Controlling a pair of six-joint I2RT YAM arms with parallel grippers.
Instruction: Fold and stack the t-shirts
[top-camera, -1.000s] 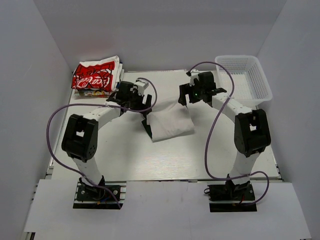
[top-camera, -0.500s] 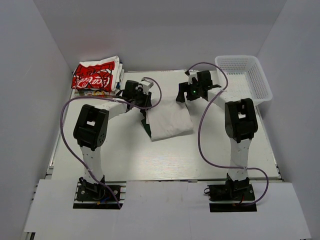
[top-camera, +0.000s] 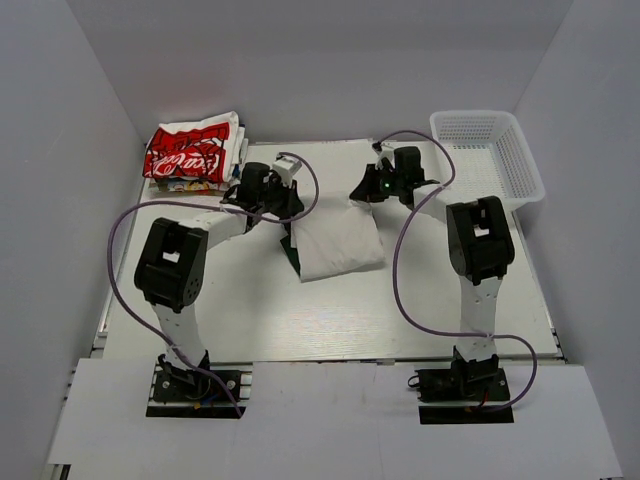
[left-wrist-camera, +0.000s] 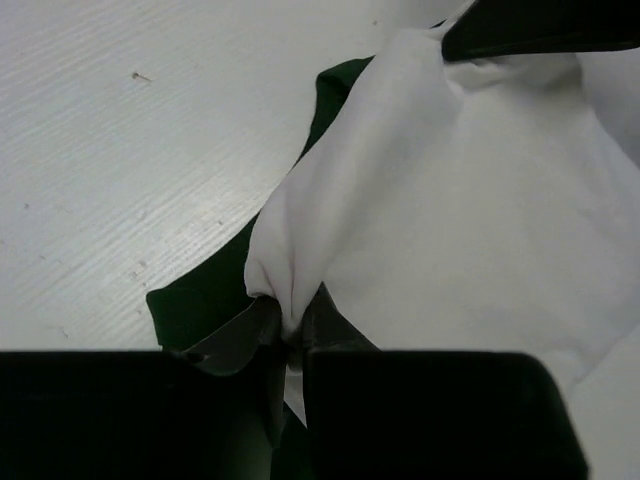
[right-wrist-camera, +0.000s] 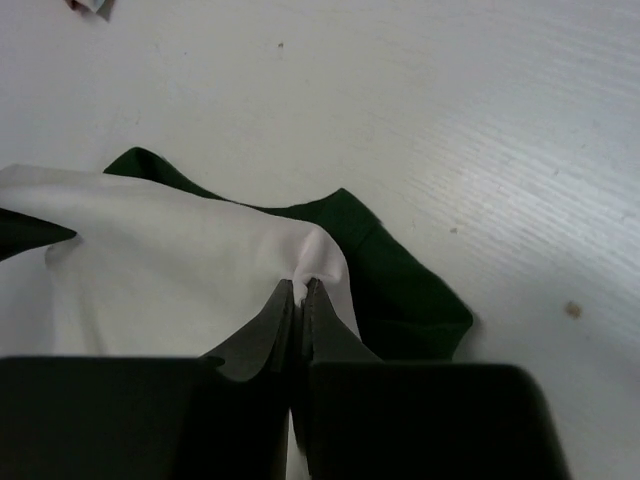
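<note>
Far corners gripped
left gripper (left-wrist-camera: 290, 348) and right gripper (right-wrist-camera: 303, 292) each pinch the green-sleeved tee (top-camera: 340, 243); the cloth lies nearward of both.

We look down on the whole worktop (top-camera: 330, 310) from above; both wrist views press close over the same white tee (left-wrist-camera: 480, 220).

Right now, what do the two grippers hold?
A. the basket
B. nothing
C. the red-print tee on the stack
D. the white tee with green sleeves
D: in the wrist views the left gripper and the right gripper are each closed on a pinched white fold of the tee, with its green cloth right beside the fold.
</note>
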